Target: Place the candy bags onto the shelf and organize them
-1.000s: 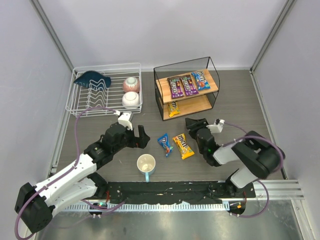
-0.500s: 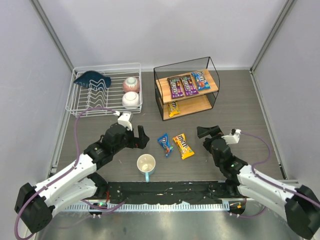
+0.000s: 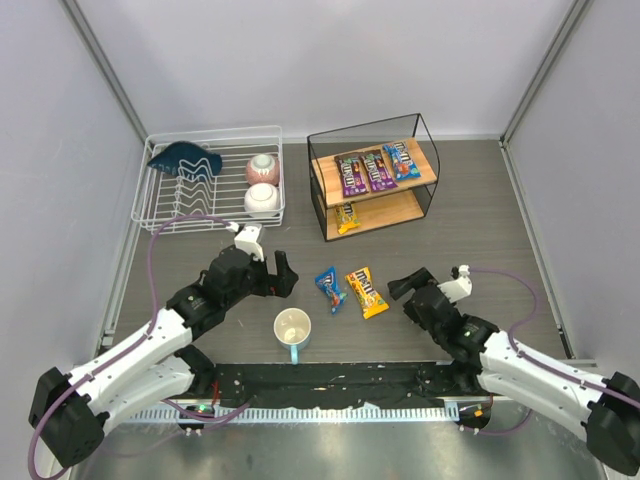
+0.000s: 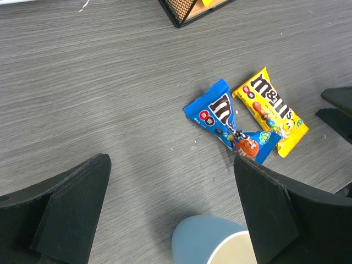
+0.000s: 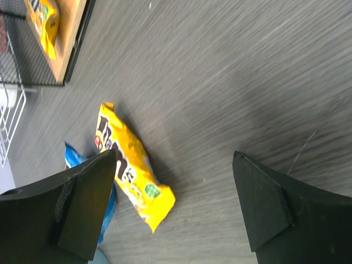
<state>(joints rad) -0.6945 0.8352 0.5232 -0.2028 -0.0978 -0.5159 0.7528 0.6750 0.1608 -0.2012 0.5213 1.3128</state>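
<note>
The shelf [image 3: 426, 160] stands at the back centre. Its upper board holds two purple candy bags [image 3: 352, 173] and a blue one [image 3: 399, 159]. Its lower board holds a yellow one [image 3: 346, 217]. A blue bag [image 3: 330, 288] and a yellow bag [image 3: 366, 291] lie side by side on the table. My left gripper [image 3: 283, 272] is open and empty, left of the blue bag [image 4: 228, 124]. My right gripper [image 3: 405, 285] is open and empty, just right of the yellow bag [image 5: 129, 165], which lies by its left finger.
A blue mug [image 3: 292, 330] stands upright near the front, below the loose bags and close under my left gripper [image 4: 171, 184]. A white wire dish rack [image 3: 160, 208] with two bowls and a blue dish stands at the back left.
My right arm has swung back from beside the shelf and lowered toward the near side, its gripper now pointing at the loose yellow bag. The left arm and the bags have not moved.
</note>
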